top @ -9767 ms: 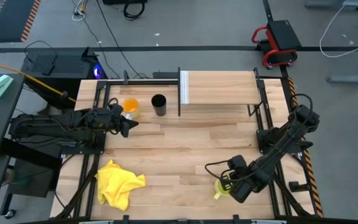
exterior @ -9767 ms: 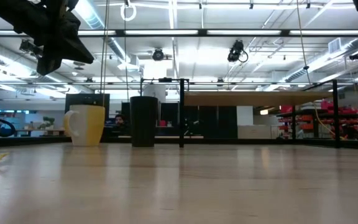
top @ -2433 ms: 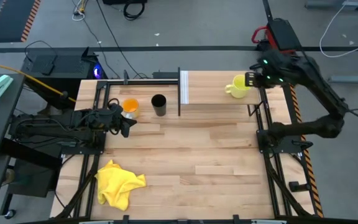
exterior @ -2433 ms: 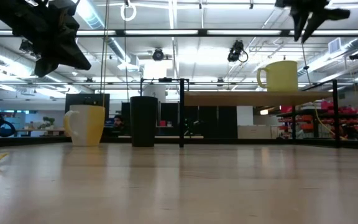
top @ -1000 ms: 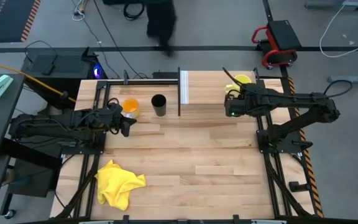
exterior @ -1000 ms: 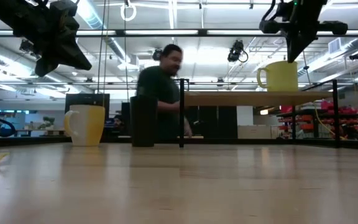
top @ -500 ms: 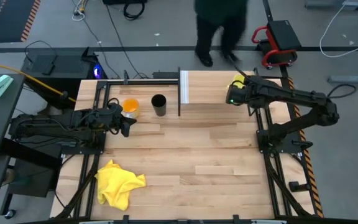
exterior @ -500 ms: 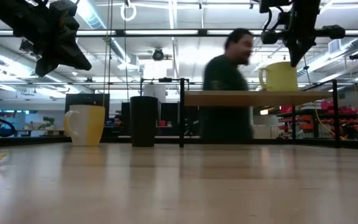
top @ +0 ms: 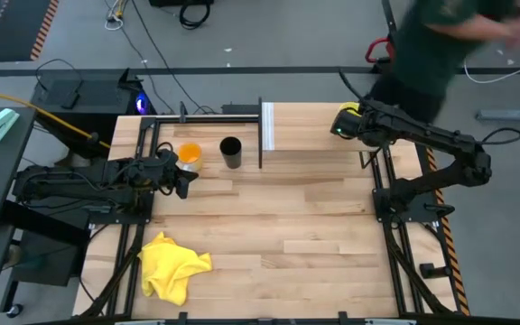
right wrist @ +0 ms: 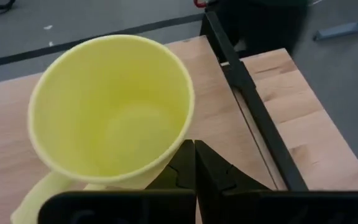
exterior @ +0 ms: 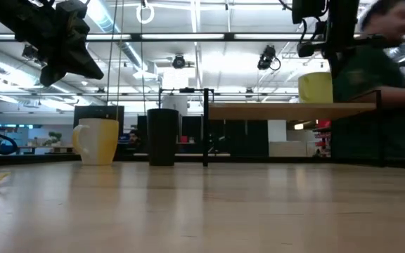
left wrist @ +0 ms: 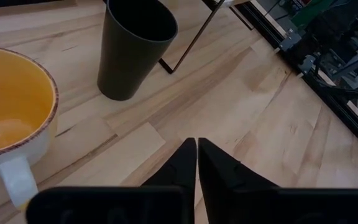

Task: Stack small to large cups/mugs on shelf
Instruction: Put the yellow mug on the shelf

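My right gripper [right wrist: 194, 163]: fingers pressed together, holding nothing, above the shelf's right end with the tips just beside the yellow-green mug's outer wall.
Yellow-green mug [right wrist: 114, 112]: upright and empty on the shelf near its right end, handle pointing away from the frame post; in the high view my right gripper [top: 343, 124] covers most of it.
Shelf [top: 310, 126]: raised light-wood platform at the table's far side, white strip lying flat on its left end.
My left gripper [left wrist: 196, 163]: fingers nearly touching with only a thin slit between them, empty, hanging over the table's left side, pointed toward the 2 cups there.
Orange cup [top: 190, 154]: on the tabletop left of the shelf, upright, handle toward my left gripper [top: 184, 179].
Black cup [top: 230, 152]: upright on the tabletop, just right of the orange cup, between it and the shelf's left end; the 2 stand apart.
Yellow cloth [top: 173, 265]: crumpled on the table's near left corner, well apart from the cups.
Person [top: 450, 36]: blurred figure beyond the table's far right corner.
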### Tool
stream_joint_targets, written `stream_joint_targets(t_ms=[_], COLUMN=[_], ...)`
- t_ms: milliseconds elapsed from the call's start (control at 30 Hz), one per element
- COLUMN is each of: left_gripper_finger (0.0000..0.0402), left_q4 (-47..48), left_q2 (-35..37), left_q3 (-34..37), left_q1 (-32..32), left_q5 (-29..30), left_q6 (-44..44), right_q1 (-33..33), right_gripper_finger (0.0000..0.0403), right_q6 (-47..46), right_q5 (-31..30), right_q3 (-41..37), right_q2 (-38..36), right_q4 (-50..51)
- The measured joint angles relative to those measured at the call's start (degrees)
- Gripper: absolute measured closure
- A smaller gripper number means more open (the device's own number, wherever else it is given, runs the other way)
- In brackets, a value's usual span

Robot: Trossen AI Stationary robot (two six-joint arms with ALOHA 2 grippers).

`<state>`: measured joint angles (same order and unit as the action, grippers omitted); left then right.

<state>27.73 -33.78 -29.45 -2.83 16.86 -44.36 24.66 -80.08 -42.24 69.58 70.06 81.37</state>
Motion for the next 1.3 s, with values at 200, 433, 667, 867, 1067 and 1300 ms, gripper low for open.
stream_joint_targets(t_ms=[200,433,667,867,1067,1300], left_gripper_finger=[0.0378,0.0384,0.0377,0.0386,0.0383,0.0379], left_q4=[0.00,0.02,0.02,0.02,0.02,0.08], left_q2=[0.00,0.00,0.00,0.00,0.00,-0.01], left_q3=[0.00,0.01,-0.01,-0.01,-0.01,0.00], left_q1=[0.00,0.00,0.00,0.00,0.00,0.00], left_q5=[0.00,0.01,0.00,0.02,0.02,0.02], left_q6=[0.00,0.08,0.03,-0.73,-1.03,-1.01], right_q1=[-6.77,-13.59,-9.49,-5.03,-4.12,-2.21], right_gripper_finger=[0.0402,0.0403,0.0403,0.0403,0.0403,0.0403], right_q6=[-0.38,5.82,16.01,21.59,23.76,25.70], right_q5=[1.46,0.24,1.51,8.28,10.99,11.80], right_q3=[1.36,11.21,26.44,28.70,28.76,28.74], right_q2=[-2.72,1.02,11.29,15.35,18.88,21.72], right_q4=[-0.12,-5.31,5.07,5.78,5.74,5.77])
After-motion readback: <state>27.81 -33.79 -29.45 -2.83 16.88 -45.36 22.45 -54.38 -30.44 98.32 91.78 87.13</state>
